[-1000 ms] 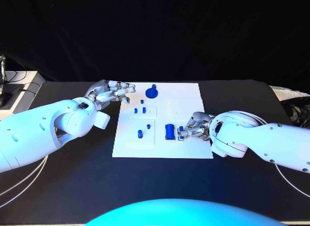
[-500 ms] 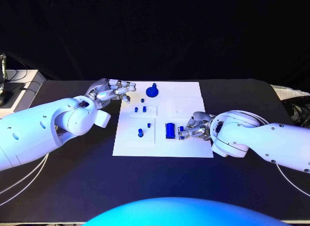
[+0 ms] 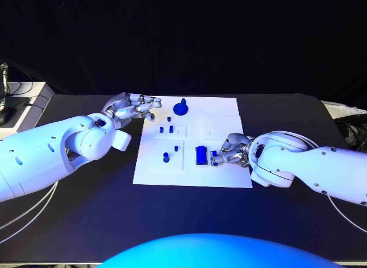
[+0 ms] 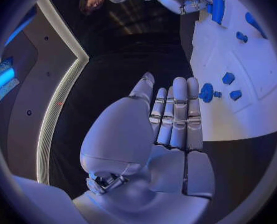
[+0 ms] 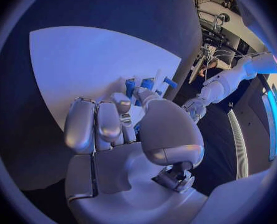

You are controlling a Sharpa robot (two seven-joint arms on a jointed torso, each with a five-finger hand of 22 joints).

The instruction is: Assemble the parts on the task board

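The white task board [image 3: 223, 120] lies mid-table with several small blue parts on it: a round knobbed piece [image 3: 181, 107], short pegs [image 3: 166, 130] and a taller block [image 3: 201, 155]. My left hand [image 3: 135, 107] hovers at the board's far left corner with its fingers stretched out side by side [image 4: 176, 114], holding nothing; the round piece [image 4: 206, 92] lies just beyond them. My right hand [image 3: 230, 152] sits at the board's near right part, beside the block. Its curled fingers [image 5: 110, 119] pinch a small blue part [image 3: 215, 153] at their tips, with more blue pieces [image 5: 148, 83] right behind.
Black table [image 3: 87, 206] surrounds the board on all sides but the far one. A white box with cables [image 3: 10, 103] stands off the table's far left corner. My left arm [image 3: 47, 151] and right arm [image 3: 320, 167] flank the board.
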